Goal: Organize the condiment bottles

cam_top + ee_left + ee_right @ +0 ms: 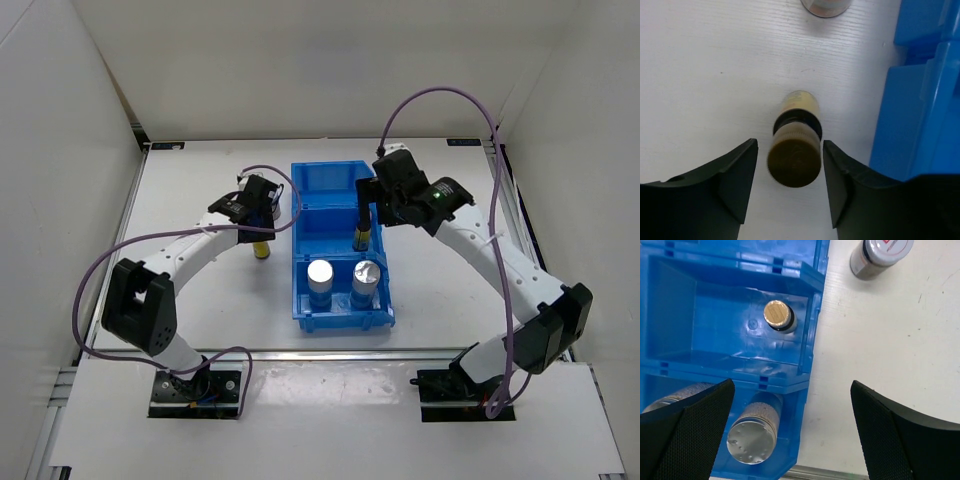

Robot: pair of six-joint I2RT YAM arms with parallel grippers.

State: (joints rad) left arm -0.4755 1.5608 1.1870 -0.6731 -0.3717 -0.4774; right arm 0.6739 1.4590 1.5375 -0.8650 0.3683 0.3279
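In the near compartment of the bin [342,322] stand two silver-capped cylinders [321,274]. The middle compartment holds one slim dark bottle [361,236], below the right claw [792,390], which is spread wide and empty. Left of the bin, on the tabletop [220,310], the left claw [790,155] is closing astride the second slim bottle [794,162], jaws clear of it. The bottle is probably rigid, light, smooth and tippy, so it should be gripped squarely at the cap.
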